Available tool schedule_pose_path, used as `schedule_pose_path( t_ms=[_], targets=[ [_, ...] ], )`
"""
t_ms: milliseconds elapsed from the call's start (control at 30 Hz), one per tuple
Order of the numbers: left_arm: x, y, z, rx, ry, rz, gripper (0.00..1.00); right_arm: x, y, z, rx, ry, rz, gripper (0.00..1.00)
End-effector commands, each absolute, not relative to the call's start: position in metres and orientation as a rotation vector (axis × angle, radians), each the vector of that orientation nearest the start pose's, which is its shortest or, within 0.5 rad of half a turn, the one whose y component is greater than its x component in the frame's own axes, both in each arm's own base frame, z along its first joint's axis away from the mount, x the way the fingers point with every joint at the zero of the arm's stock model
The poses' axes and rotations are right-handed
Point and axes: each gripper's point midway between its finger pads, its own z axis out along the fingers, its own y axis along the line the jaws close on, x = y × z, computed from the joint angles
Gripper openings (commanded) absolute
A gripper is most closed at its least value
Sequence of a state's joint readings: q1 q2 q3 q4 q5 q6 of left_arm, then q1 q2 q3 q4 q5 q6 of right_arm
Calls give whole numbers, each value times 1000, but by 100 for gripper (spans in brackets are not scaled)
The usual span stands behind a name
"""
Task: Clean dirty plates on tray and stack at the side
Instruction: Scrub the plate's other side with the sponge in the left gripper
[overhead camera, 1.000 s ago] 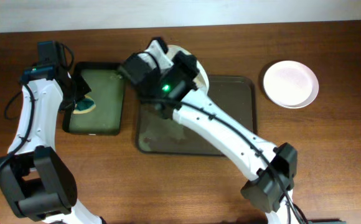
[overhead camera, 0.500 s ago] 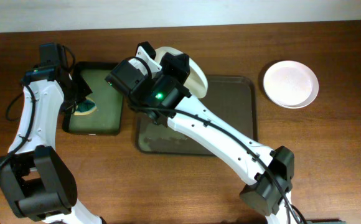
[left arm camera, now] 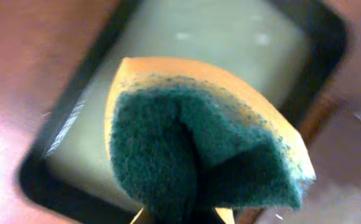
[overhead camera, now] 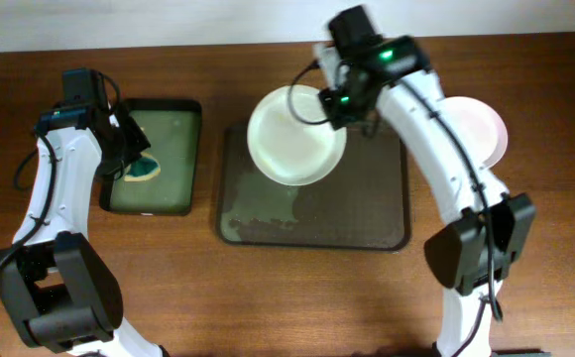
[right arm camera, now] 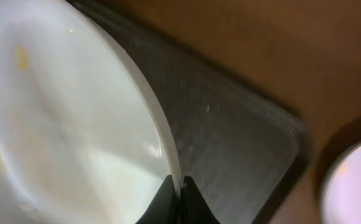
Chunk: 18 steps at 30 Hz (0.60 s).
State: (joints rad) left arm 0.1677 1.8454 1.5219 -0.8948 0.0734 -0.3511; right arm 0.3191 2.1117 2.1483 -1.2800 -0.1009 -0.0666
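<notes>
My right gripper [overhead camera: 339, 99] is shut on the rim of a white plate [overhead camera: 292, 136] and holds it over the upper left part of the dark brown tray [overhead camera: 367, 213]. In the right wrist view the plate [right arm camera: 62, 124] has faint yellow smears, and my fingers [right arm camera: 179, 190] pinch its edge. A light pink plate [overhead camera: 486, 129] lies on the table to the right of the tray, partly hidden by my right arm. My left gripper [overhead camera: 129, 164] is shut on a green and orange sponge [left arm camera: 199, 149] over the small black tray.
The small black tray with a green inside [overhead camera: 164, 149] sits to the left of the brown tray. The brown tray's surface looks wet and smeared at its lower left [overhead camera: 258, 213]. Bare wooden table lies in front.
My right arm has swung a little to the right. The plate it holds has moved from the tray's upper left corner to over the tray, now seen flat. The left arm is starting to move.
</notes>
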Motion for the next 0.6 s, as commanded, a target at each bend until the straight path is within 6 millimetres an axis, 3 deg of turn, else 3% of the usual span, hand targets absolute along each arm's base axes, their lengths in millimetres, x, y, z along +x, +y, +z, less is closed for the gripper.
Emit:
schedule_pose_path(
  t_ms=[0, 200, 467, 567],
  targets=[
    [434, 9, 130, -374, 2701, -453, 0, 435, 170, 130, -483, 2936, 515, 4],
    [433, -41, 131, -211, 2727, -504, 0, 423, 173, 53, -539, 3037, 604, 4],
    [436, -120, 137, 52, 2680, -554, 0, 419, 173, 6, -546, 3016, 602, 4],
    [438, -153, 129, 97, 2675, -587, 0, 416, 172, -6, -545, 3011, 602, 4]
  ],
)
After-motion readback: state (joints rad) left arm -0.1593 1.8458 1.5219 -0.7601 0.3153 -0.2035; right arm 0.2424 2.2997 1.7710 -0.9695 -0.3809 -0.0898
